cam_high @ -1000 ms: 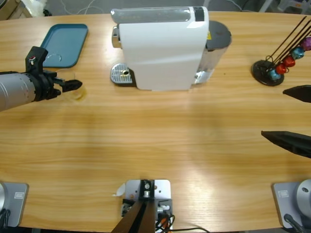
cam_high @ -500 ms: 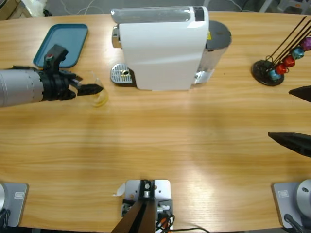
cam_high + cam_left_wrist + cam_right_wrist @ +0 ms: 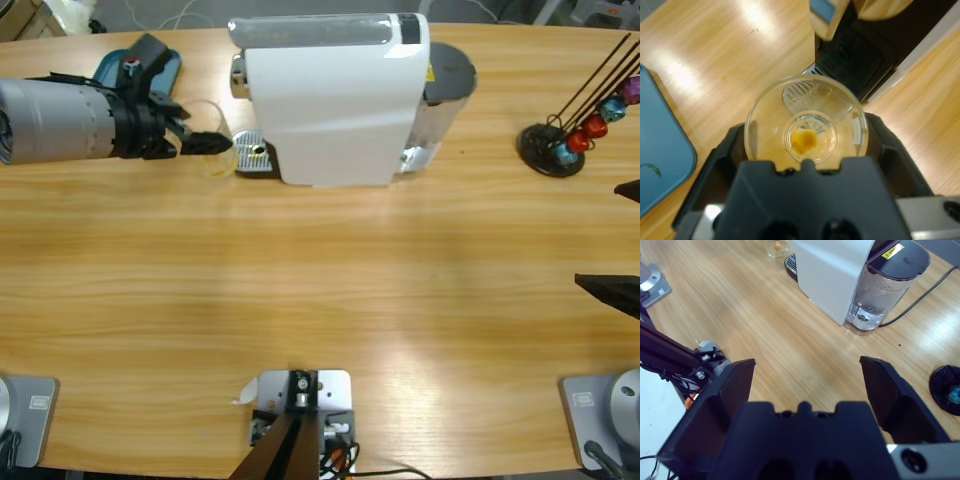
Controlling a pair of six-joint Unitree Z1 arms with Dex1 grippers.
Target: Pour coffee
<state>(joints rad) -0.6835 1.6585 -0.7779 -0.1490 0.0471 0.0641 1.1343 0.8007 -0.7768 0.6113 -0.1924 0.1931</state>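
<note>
While my left claw (image 3: 805, 150) stayed clamped on the small clear glass tumbler (image 3: 806, 121) with its thin pale yellow-brown coffee (image 3: 802, 141), I had carried it from beside the blue tray (image 3: 110, 68) up to the white coffee machine's (image 3: 335, 100) metal drip grate (image 3: 252, 153), ready, I judged, for placing. The right claw (image 3: 807, 385) hung spread, mostly cut off in the high view.

1 tumbler (image 3: 806, 125), 1 coffee machine (image 3: 335, 95), 1 tray (image 3: 660, 150), perhaps 5 capsules (image 3: 595, 125)
</note>
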